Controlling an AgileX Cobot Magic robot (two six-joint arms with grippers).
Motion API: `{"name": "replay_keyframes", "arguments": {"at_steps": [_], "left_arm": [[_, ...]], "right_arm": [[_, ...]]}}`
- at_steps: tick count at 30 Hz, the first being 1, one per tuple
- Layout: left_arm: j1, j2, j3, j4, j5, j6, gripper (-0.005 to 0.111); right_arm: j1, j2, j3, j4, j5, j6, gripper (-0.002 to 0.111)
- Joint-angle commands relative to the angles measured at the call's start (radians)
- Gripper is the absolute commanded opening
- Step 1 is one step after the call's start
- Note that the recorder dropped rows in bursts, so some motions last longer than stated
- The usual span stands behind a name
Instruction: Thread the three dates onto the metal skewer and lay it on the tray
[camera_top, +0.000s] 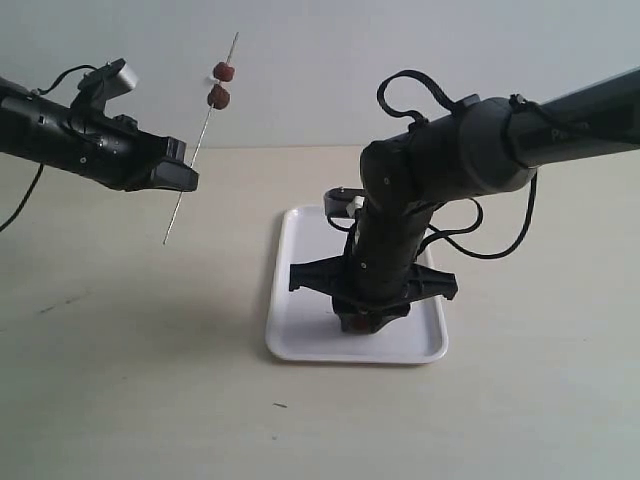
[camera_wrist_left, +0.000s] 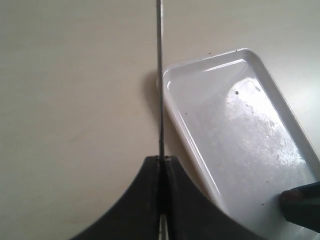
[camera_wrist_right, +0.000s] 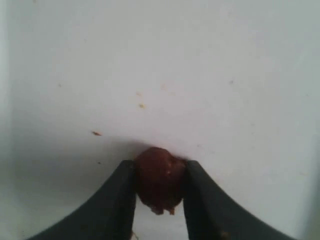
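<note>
My left gripper (camera_top: 188, 165) is shut on the metal skewer (camera_top: 178, 210), holding it up at a slant over the table, left of the tray (camera_top: 300, 335). Two dates (camera_top: 224, 71) (camera_top: 218, 96) are threaded on its upper part. In the left wrist view the skewer (camera_wrist_left: 159, 75) runs straight out from the closed left gripper (camera_wrist_left: 162, 159), beside the tray (camera_wrist_left: 240, 130). My right gripper (camera_top: 362, 320) reaches down onto the tray. Its two fingers press both sides of the third date (camera_wrist_right: 159, 177), which rests on the tray floor (camera_wrist_right: 200, 75); the right gripper (camera_wrist_right: 160, 166) is closing on it.
The white tray sits in the middle of a pale tabletop (camera_top: 120, 380). Small crumbs (camera_wrist_right: 142, 105) dot the tray floor. A plain light wall stands behind the table. The right arm's cables (camera_top: 480, 240) hang over the tray's far right side.
</note>
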Motion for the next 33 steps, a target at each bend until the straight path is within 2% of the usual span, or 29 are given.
{"name": "replay_keyframes", "arguments": {"at_steps": [1, 9, 17, 22, 27, 33], "left_arm": [[0.001, -0.014, -0.005, -0.018, 0.008, -0.005, 0.000], [0.001, -0.014, -0.005, -0.018, 0.029, 0.002, 0.000], [0.001, -0.014, -0.005, -0.011, 0.073, 0.006, 0.000], [0.001, -0.014, -0.005, 0.006, 0.161, 0.006, 0.000], [-0.003, -0.008, 0.017, 0.034, 0.336, 0.004, 0.000], [-0.031, 0.031, 0.097, 0.035, 0.358, 0.006, 0.000]], "right_arm": [[0.002, 0.007, -0.003, 0.001, -0.002, 0.004, 0.028], [-0.005, -0.009, -0.003, -0.032, -0.033, -0.026, 0.028], [-0.099, -0.094, -0.003, -0.055, -0.029, -0.037, 0.028], [-0.171, -0.138, -0.003, -0.056, -0.058, -0.076, 0.028], [-0.239, -0.159, -0.003, -0.056, -0.136, -0.081, 0.028], [-0.269, -0.157, -0.003, -0.046, -0.183, -0.134, 0.028]]}}
